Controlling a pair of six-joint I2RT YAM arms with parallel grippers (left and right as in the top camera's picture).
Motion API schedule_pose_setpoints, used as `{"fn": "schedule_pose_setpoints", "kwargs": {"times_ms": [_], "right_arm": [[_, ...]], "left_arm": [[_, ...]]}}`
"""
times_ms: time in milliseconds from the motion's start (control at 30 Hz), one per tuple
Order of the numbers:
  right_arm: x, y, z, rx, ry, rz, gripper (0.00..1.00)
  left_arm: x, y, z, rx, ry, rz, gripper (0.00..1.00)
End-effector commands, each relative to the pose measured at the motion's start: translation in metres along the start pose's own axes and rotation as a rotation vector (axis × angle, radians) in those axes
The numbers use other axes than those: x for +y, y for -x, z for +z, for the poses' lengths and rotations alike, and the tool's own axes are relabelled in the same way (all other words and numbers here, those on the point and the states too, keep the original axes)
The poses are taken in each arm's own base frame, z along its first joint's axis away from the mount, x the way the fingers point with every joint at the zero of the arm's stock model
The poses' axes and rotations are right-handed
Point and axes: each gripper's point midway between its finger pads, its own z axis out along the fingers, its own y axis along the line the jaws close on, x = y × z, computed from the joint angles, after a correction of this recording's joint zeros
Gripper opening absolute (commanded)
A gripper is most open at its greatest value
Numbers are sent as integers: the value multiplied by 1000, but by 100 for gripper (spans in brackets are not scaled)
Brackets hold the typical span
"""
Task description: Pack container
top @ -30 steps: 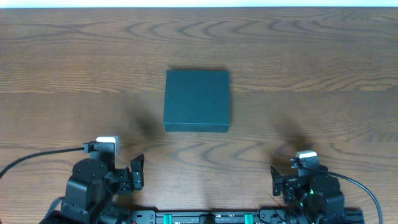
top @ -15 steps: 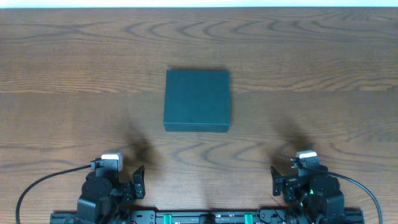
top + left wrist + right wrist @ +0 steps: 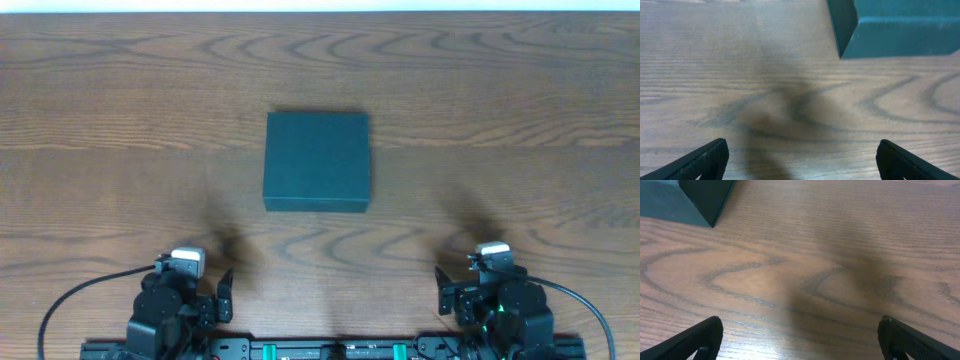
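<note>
The container [image 3: 317, 161], a dark teal-green square box with its lid shut, lies flat at the middle of the wooden table. Its near corner shows at the top of the left wrist view [image 3: 895, 27] and at the top left of the right wrist view [image 3: 690, 200]. My left gripper [image 3: 222, 298] is open and empty at the front left edge, well short of the box; its fingers frame bare wood in its wrist view [image 3: 800, 162]. My right gripper [image 3: 442, 292] is open and empty at the front right edge, also over bare wood [image 3: 800, 340].
The wooden table [image 3: 520, 120] fills the overhead view. The arm bases and a black rail [image 3: 330, 350] sit along the front edge. Black cables [image 3: 80, 295] run off to either side. No snack items show.
My left arm has drawn back toward the front edge and settled lower by its base. The right arm and the container have not moved.
</note>
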Motion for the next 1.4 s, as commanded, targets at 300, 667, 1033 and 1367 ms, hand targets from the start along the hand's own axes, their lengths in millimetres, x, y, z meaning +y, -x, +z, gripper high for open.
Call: {"fn": "schedule_pose_setpoints", "kwargs": {"times_ms": [300, 667, 1033, 1367], "right_arm": [[-1, -2, 1, 3, -4, -16, 99], [-1, -2, 1, 3, -4, -16, 99], [-1, -2, 1, 3, -4, -16, 99], [-1, -2, 1, 3, -4, -16, 99]], "left_arm": [[5, -26, 13, 84, 17, 120, 95], [5, -26, 14, 84, 19, 119, 95], [5, -26, 14, 84, 19, 119, 95], [5, -26, 14, 84, 19, 119, 95]]}}
